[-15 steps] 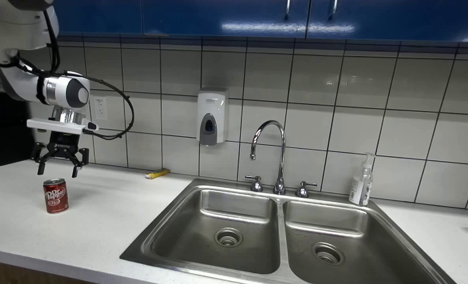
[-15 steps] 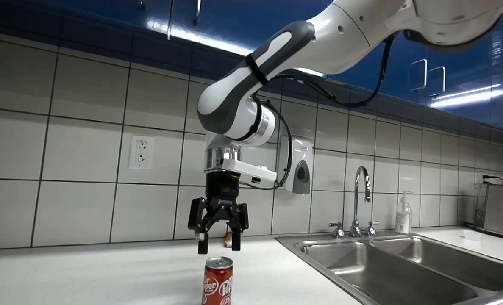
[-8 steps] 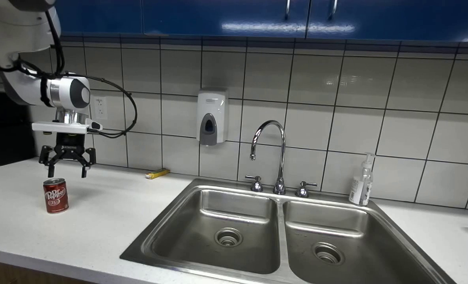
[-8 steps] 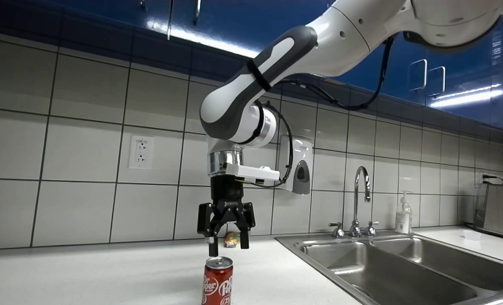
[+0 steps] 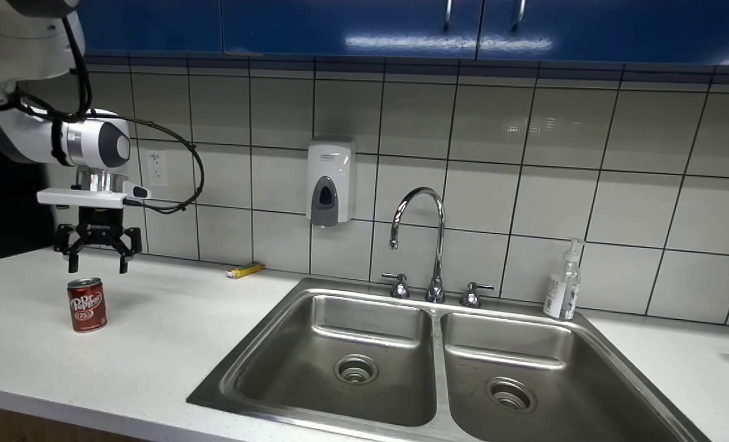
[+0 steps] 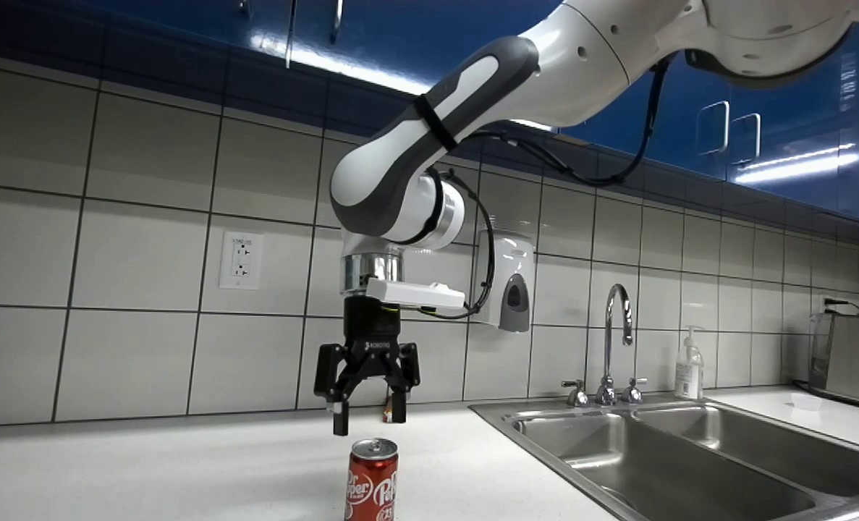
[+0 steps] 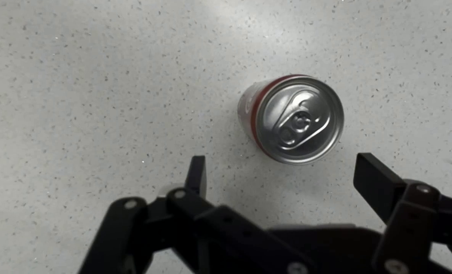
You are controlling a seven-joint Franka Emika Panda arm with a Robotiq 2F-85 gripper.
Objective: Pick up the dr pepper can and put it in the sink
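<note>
A red Dr Pepper can (image 5: 86,305) stands upright on a white counter (image 5: 174,319); in an exterior view it is to the left of a steel double sink (image 5: 440,374). Its white lettering reads "Dr Pepper", and an oval beneath holds the number 23. In an exterior view where the picture's lower edge cuts the can off, only parts of the name show, "pper" and "Pep". A black gripper (image 6: 370,423) hangs above the can, fingers pointing down and spread wide, holding nothing; white capitals on its body spell "ROBOTIQ". The wrist view looks down on the silver lid (image 7: 300,120), just beyond the gap between the fingers (image 7: 376,182); the writing on the side is too slanted to read. On the tiled wall (image 5: 223,178), a white soap dispenser (image 5: 331,178) bears a small mark, and a clear pump bottle (image 5: 562,291) at the sink's back corner has a printed label, both too small to read.
</note>
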